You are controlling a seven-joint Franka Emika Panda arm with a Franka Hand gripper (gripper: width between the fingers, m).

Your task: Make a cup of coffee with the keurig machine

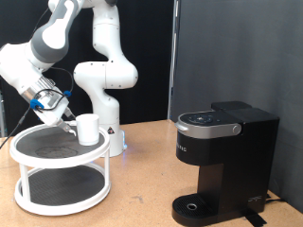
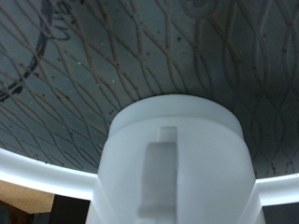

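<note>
Exterior light: even, bright; the black backdrop is left dark.
Glare: a sheen is seen on the keurig machine top.
Wrist focus: the cup is rendered soft, hazy, toward 6 o'clock.

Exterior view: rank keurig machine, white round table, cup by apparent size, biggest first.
1-2. keurig machine and white two-tier round table: roughly alike in the exterior view, the machine taller, the table about as wide, so I won't rank them.
3. cup: clearly smallest, standing on the table's top tier beside the gripper.

White cup on grey diamond-meshed, white-rimmed table; black keurig machine.
</note>
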